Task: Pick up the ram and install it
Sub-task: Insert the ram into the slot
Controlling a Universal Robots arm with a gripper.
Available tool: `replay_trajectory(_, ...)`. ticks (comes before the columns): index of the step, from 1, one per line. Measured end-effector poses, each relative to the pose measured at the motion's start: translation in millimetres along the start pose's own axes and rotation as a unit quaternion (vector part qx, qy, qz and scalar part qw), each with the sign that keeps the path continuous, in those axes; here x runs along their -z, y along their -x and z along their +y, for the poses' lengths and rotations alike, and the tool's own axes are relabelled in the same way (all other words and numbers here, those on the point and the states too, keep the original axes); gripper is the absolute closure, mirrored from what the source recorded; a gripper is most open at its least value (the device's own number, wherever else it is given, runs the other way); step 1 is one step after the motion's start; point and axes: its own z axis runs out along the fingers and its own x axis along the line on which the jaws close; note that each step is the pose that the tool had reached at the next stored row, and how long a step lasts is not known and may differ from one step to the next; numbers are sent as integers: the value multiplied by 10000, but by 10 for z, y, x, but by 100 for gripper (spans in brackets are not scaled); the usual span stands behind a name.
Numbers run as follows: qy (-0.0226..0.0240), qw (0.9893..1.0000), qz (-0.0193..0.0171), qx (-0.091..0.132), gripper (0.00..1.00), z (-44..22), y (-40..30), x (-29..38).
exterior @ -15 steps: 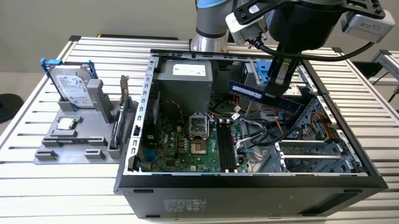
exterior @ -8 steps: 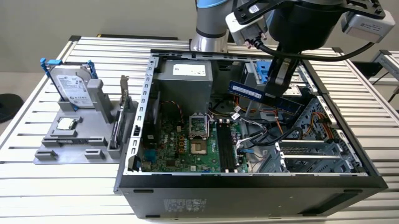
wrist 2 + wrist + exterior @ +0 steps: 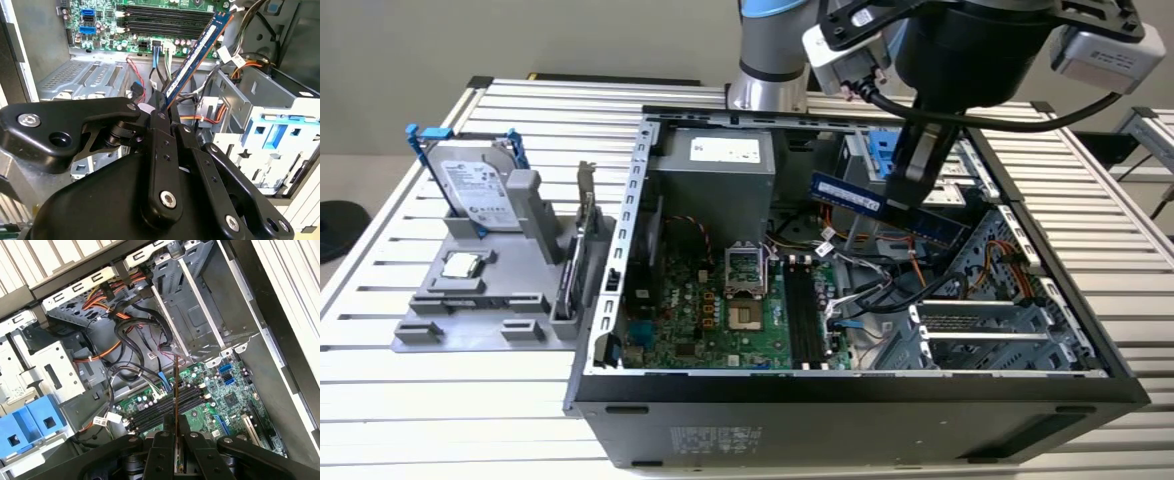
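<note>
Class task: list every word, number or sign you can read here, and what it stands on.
No text can be read.
Label on the ram, held in the gripper: too small.
Label on the power supply: blurred.
Label on the hard drive: blurred.
Sticker on the computer case: too small.

Slatted aluminium table (image 3: pixel 427 400) fills most of the exterior view, with its ribs running across from that view's left to its right. Behind it is a plain pale grey wall (image 3: pixel 520 35). Pale floor (image 3: pixel 350 172) at that view's left has a dark round base (image 3: pixel 334 225) on it, and a second slatted table (image 3: pixel 1158 135) sits at the right edge. Light is even and diffuse.
</note>
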Motion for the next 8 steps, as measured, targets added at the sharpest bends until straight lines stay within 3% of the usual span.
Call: replay_trajectory(8,-7,9991,-10,-433,100,-1,0,1)
